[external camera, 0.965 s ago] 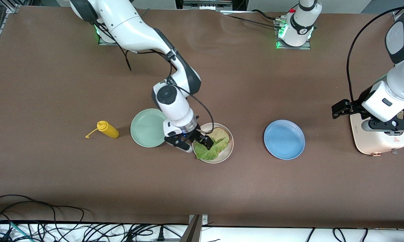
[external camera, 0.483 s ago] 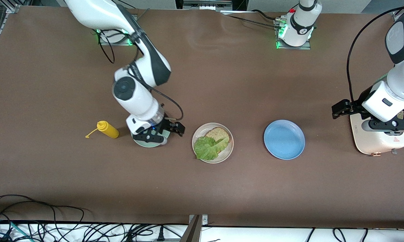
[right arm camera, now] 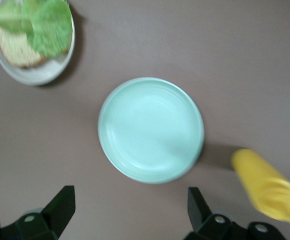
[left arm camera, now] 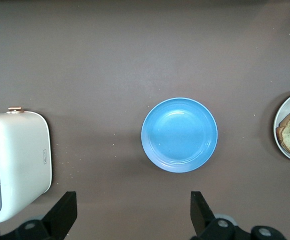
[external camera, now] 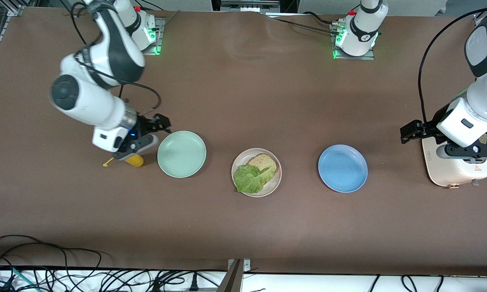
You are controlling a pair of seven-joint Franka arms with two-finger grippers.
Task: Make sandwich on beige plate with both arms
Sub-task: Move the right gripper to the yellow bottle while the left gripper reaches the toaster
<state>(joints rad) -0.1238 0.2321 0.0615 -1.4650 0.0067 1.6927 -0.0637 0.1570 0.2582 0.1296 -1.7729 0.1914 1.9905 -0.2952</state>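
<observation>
The right claw (external camera: 146, 132) has swung away from the beige plate (external camera: 274, 182), where a second ago it was down at the lettuce. It now hangs over the worktop (external camera: 243, 227) toward the right arm's end, above the yellow squeeze bottle (external camera: 134, 161) and just beside the mint green plate (external camera: 181, 154). Its fingers are spread wide with nothing between them.

What it leaves is a half-built sandwich. One slice of brown bread (external camera: 263, 161) lies on the beige plate, and the ruffled lettuce leaf (external camera: 251, 178) covers the part of it nearer the front camera, hanging a little over the rim. To my eye the leaf is placed and let go, so the bottom layer and filling are done. No second slice is on the plate yet.

The left claw (external camera: 407, 134) waits, unmoved, over the white toaster (external camera: 450, 172) at the left arm's end of the worktop. Its fingers are also wide and empty. Something brown shows in the toaster beside that arm, likely the missing slice, though I cannot be sure. The blue plate (external camera: 342, 168) sits bare between the toaster and the beige plate.

As for writing, the toaster has a small dark mark on its side and a red triangle label near the top. Both are too small to read. The bottle and plates carry no lettering that I can make out.
</observation>
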